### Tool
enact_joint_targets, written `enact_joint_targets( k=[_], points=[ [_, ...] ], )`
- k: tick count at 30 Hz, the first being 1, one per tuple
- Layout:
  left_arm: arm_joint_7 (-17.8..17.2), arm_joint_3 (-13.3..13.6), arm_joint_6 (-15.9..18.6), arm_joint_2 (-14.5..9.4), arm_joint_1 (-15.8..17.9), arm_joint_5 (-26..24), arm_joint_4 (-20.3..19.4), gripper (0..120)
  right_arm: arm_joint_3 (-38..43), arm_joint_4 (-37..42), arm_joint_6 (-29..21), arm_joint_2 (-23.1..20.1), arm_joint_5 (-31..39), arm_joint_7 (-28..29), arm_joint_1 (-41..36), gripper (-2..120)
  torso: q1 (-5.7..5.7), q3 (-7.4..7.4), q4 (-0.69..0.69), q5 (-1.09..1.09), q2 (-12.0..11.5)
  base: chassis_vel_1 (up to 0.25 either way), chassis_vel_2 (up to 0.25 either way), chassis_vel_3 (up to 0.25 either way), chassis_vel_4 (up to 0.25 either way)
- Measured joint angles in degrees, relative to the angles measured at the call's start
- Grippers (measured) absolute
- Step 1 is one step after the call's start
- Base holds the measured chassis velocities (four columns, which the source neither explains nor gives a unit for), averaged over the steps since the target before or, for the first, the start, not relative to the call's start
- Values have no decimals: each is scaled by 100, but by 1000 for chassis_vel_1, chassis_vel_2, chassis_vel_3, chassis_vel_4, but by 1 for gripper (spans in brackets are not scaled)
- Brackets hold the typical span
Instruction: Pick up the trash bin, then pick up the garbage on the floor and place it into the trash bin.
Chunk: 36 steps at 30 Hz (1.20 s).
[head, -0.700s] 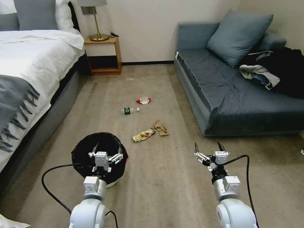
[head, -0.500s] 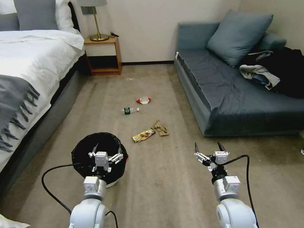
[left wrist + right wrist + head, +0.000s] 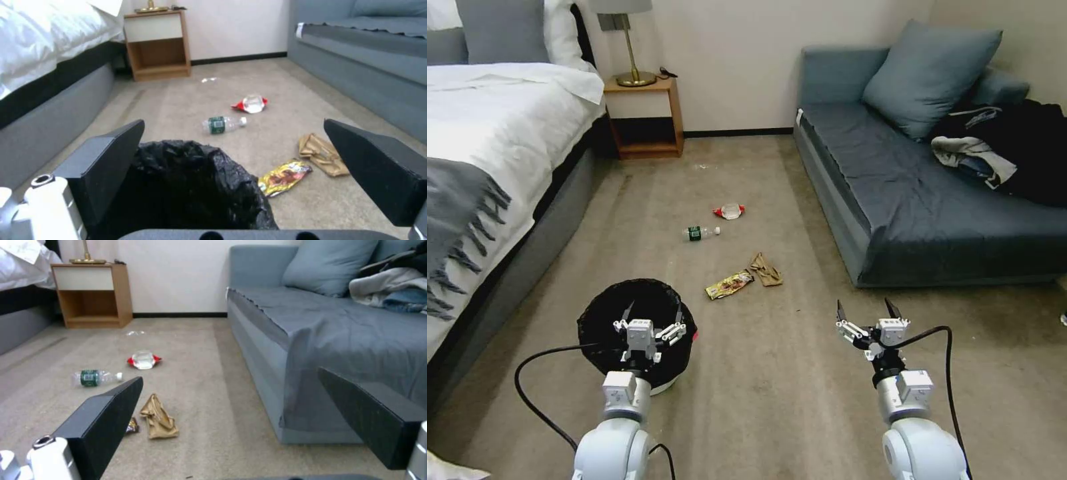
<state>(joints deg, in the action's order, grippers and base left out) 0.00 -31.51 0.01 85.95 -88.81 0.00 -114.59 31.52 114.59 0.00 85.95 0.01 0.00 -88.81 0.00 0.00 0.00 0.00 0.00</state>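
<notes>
Left claw [image 3: 652, 319] is hovering over the near rim of the small round white trash bin lined with a black plastic bag [image 3: 602, 308], fingers spread wide, grasping nothing. The bin is sitting on the carpet floor [image 3: 774, 387] at near left, directly under and just beyond that claw; in the left wrist view the bag's crumpled mouth [image 3: 191, 186] is lying between the two dark fingers [image 3: 106, 163]. So the bin is lying straight ahead and below the left claw, well apart from the right one (left arm clearly the nearer for the lift).

Right claw [image 3: 867, 315] is hanging at near right over bare carpet, likewise released and empty.

Garbage count: four pieces, all still on the floor, none in the bin as far as I can judge.
- one shiny gold-brown snack wrapper [image 3: 729, 284], nearest the bin, long axis running near-left to far-right
- one crumpled tan paper scrap [image 3: 766, 269], just beside the wrapper on its right
- one clear plastic bottle with a green label [image 3: 700, 233], lying on its side, long axis left-right, cap to the right
- one red-and-white packet [image 3: 729, 211], farthest out

The litter is trailing away between the white bed [image 3: 494, 120] at left and the grey-blue sofa [image 3: 907, 200] at right.
</notes>
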Motion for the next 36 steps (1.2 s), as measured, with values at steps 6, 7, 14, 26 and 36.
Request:
enact_joint_targets(
  k=[6,7,14,26,36],
  points=[
    [-124,118,70,-361,-8,-372,-327,100,45,240,54,-73,104,-16,-114,100,0,0,0,1,0,0,0,0,0],
    [-124,118,70,-361,-8,-372,-327,100,45,240,54,-73,104,-16,-114,100,0,0,0,1,0,0,0,0,0],
    [-595,526,352,-1516,-55,-1608,-1350,100,305,1495,377,-469,676,-151,-695,100,0,0,0,-1,0,0,0,0,0],
    [-1084,846,657,-3077,-334,-3243,-2564,100,512,2250,713,-1208,1453,-548,-1126,100,0,0,0,5,0,0,0,0,0],
    [-1284,695,713,-3124,-424,-3270,-2526,100,390,1946,692,-1411,1461,-594,-953,100,0,0,0,0,0,0,0,0,0]
  ],
)
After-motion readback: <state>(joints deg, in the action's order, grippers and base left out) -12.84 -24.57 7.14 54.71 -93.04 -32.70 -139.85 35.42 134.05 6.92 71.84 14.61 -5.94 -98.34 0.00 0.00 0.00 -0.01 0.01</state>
